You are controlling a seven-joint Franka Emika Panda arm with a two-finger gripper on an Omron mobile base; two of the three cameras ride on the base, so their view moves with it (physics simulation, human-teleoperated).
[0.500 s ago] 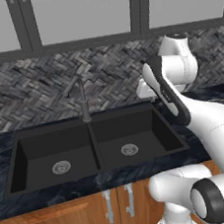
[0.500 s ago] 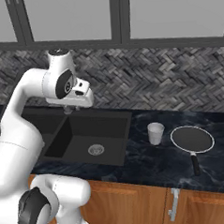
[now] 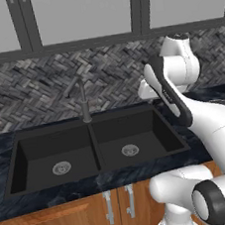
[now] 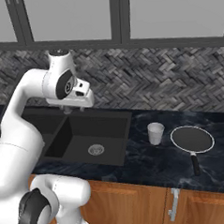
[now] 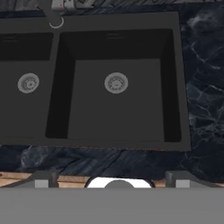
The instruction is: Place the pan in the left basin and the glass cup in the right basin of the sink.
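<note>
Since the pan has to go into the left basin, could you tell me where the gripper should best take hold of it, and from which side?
Probably the short black handle. The pan lies flat on the counter right of the glass cup, handle pointing toward the counter's front edge. Coming from above with the jaws across the handle seems best, since the wide shallow rim offers little to pinch.

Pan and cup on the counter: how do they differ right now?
The pan is wide, shallow and dark inside with a pale rim; the cup is small, whitish and translucent. The pan lies flat with its black handle pointing toward the counter's front edge; the cup stands upright and has no handle. The cup sits nearer the sink, the pan farther right. Both rest on the dark counter, outside the basins, untouched.
</note>
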